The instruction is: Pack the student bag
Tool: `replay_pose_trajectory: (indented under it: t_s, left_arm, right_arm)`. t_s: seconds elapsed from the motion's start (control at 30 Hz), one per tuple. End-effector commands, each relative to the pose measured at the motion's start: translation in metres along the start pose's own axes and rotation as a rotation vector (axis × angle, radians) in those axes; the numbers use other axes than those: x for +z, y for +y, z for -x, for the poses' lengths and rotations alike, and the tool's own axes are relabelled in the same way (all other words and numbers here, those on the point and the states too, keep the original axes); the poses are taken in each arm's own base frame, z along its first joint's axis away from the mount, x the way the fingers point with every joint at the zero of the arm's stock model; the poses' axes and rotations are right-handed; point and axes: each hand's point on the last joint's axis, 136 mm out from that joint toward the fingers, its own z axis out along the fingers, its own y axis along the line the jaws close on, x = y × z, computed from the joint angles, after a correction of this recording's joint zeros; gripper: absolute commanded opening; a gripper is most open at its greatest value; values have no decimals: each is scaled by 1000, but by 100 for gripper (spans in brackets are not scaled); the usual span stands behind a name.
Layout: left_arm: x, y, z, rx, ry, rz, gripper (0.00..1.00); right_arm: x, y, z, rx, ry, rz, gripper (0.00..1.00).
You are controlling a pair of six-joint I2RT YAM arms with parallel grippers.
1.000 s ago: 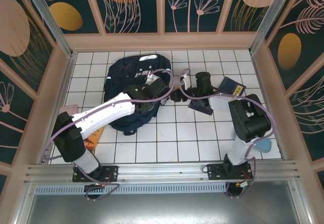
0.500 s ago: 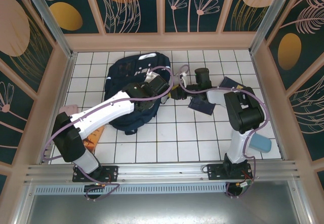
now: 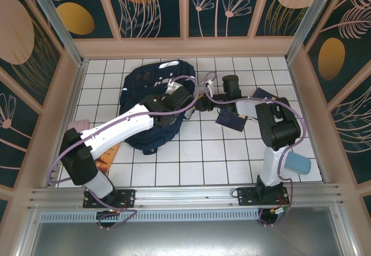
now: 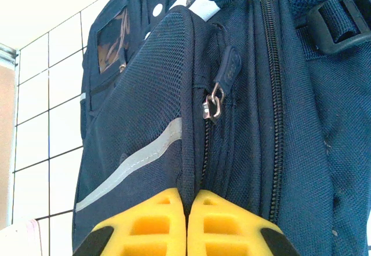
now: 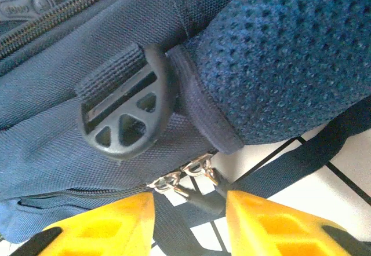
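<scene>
We see the student bag (image 3: 139,88) lying near-to-far, top near; left gripper (image 4: 188,201) pressed together at its seam (right gripper (image 5: 190,203) spread alongside).

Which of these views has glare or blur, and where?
Left wrist: the tiles at the upper left are washed out nearly white; the student bag is sharp. Right wrist: the buckle and mesh are sharp. Top external: even light, no glare.

One navy backpack (image 3: 142,82); two flat navy books (image 3: 232,121), the second book (image 3: 262,94) farther right; one light-blue block (image 3: 299,163) near right; one orange packet (image 3: 108,156) near left.
</scene>
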Motion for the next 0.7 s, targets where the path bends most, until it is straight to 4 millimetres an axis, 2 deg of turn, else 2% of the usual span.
replay_pose_trajectory:
  t_s: [0.0,0.1,0.23,0.5,0.67]
  left_arm:
    - [-27,29,34,-104,-118,49,0]
    - [-27,29,34,-105,-118,48,0]
    - [-27,29,35,-106,-118,48,0]
    - [-26,28,35,-103,-118,50,0]
    - [-25,27,36,-102,-116,50,0]
  right_arm:
    - [6,4,1,-20,16,38,35]
    - [9,3,-1,-17,27,46,27]
    - [13,4,-3,-15,36,60,25]
    - [15,4,-2,-25,41,67,35]
    - [16,3,-1,-29,46,66,37]
